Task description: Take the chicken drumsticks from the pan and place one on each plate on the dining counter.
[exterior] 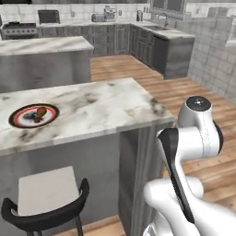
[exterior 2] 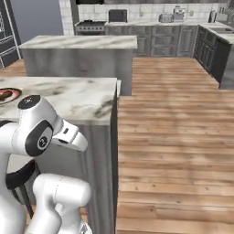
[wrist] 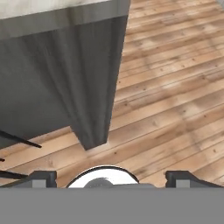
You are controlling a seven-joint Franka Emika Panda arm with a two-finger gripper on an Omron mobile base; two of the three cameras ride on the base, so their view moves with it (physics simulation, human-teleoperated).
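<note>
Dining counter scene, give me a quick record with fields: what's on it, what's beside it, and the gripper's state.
counter: dining counter, marble top, grey base
plate: one plate near the counter's left end
drumstick: one drumstick lying on the plate
stool: dark stool with pale seat, in front of the counter
gripper: gripper open, empty, pointing at the wood floor beside the counter's corner

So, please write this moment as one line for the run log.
gripper: open, empty, at about countertop height by counter's corner | plate on dining counter: one drumstick on it | stool: at counter
</note>
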